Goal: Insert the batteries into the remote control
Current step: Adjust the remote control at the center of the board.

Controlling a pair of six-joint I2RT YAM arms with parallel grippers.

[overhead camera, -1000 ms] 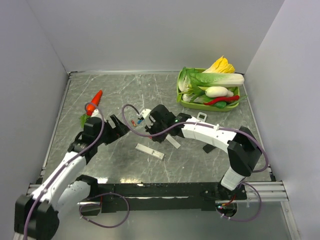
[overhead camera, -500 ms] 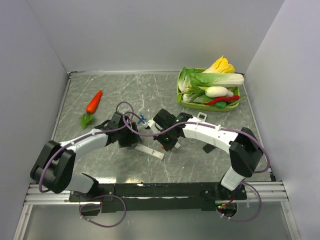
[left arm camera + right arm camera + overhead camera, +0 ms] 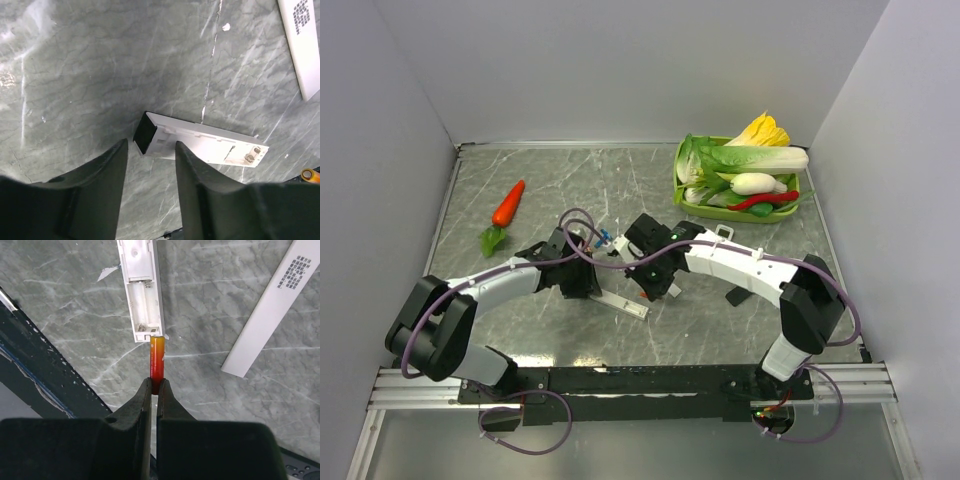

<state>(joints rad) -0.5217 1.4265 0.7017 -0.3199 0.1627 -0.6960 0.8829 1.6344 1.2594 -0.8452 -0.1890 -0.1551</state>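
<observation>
The remote control (image 3: pixel 626 303) is a slim white bar lying flat with its battery bay open (image 3: pixel 144 305). My right gripper (image 3: pixel 155 385) is shut on a red-orange battery (image 3: pixel 157 357). The battery's tip is held above the table, just short of the bay end of the remote. My left gripper (image 3: pixel 150 150) is open at the remote's other end, its fingertips on either side of the dark end cap (image 3: pixel 145 132), apart from it. The detached back cover (image 3: pixel 270 310) lies beside the remote. In the top view the left gripper (image 3: pixel 586 284) and right gripper (image 3: pixel 650 287) flank the remote.
A green tray (image 3: pixel 678 190) of toy vegetables stands at the back right. A toy carrot (image 3: pixel 508 204) lies at the back left. A small blue T-shaped piece (image 3: pixel 606 240) rests behind the grippers. Grey walls close in the table on three sides.
My left arm has swung right to the remote's end and its jaws have narrowed. My right gripper has carried the battery to the remote's bay end.
</observation>
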